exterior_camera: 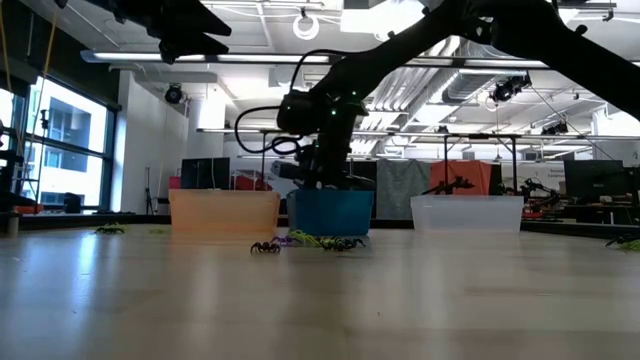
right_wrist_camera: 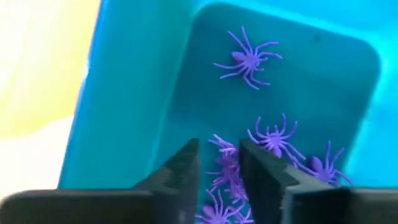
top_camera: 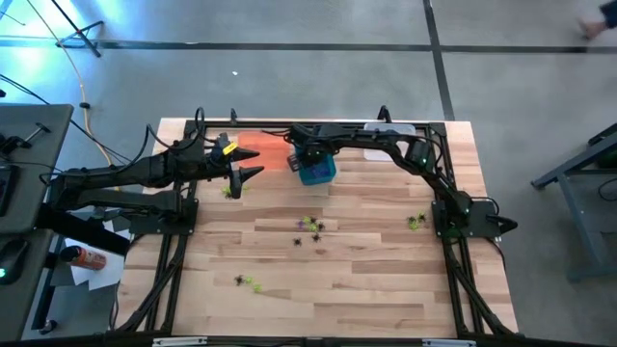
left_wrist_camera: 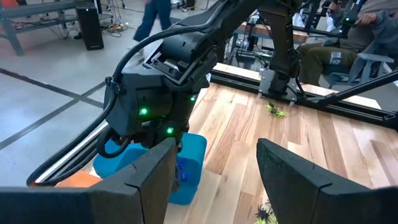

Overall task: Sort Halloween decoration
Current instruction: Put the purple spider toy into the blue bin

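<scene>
The Halloween decoration is tiny plastic spiders. Several purple ones lie inside the teal bin, and loose purple, green and black ones lie on the wooden table. My right gripper points down into the teal bin. It is open by a narrow gap, and purple spiders on the bin floor show through that gap. My left gripper hovers open above the table's left part, left of the teal bin, with nothing between its fingers.
An orange bin stands left of the teal one and a clear bin right of it, all along the far edge. Green spiders lie at the right, near the front and under the left arm.
</scene>
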Motion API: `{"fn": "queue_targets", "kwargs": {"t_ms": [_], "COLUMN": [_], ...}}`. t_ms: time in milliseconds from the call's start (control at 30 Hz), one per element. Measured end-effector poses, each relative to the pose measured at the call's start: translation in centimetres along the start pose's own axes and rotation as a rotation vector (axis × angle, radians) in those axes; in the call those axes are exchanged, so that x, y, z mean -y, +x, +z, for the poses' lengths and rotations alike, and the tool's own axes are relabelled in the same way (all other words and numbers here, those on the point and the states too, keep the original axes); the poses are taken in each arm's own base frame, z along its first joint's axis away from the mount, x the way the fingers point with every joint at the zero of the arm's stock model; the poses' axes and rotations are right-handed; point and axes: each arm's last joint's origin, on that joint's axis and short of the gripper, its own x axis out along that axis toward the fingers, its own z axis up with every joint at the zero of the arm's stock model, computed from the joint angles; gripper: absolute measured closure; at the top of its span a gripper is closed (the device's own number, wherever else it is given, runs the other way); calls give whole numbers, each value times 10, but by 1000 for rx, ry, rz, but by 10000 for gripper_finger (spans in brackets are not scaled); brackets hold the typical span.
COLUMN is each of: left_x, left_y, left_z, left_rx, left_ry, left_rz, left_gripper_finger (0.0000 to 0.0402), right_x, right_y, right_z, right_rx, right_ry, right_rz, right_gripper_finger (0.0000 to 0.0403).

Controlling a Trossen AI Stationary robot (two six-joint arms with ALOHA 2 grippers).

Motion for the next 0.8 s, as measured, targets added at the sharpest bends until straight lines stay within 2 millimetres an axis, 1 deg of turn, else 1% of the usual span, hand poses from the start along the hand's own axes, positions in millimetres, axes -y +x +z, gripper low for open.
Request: {"fn": "queue_targets", "kwargs": {"t_ms": [133,233,333,467,633,733,800], "left_x": [0,0,0,0,0,0,0], "left_y": [0,0,0,0,0,0,0], "left_z": [0,0,0,0,0,0,0], "left_rx": [0,0,0,0,0,0,0], "left_ry": [0,0,0,0,-7,-9,-9], "left_rz": [0,0,0,0,0,0,0], "left_gripper_finger": [190,190,190,190,190,190,190], "right_x": [-3,-5,-7,-12,-14,-13,-13], "right_y": [0,-1,-5,-17,-36,-48,-60], "right_z": [-3,-4,-4,4,17,20,22], "right_rx": [4,-2,-5,36,66,64,59], "right_ry": [-11,-16,-25,-40,-92,-157,-209], "right_rz": [-3,4,13,25,29,-7,-36], "right_gripper_finger": [239,223,218,217,217,217,217]}}
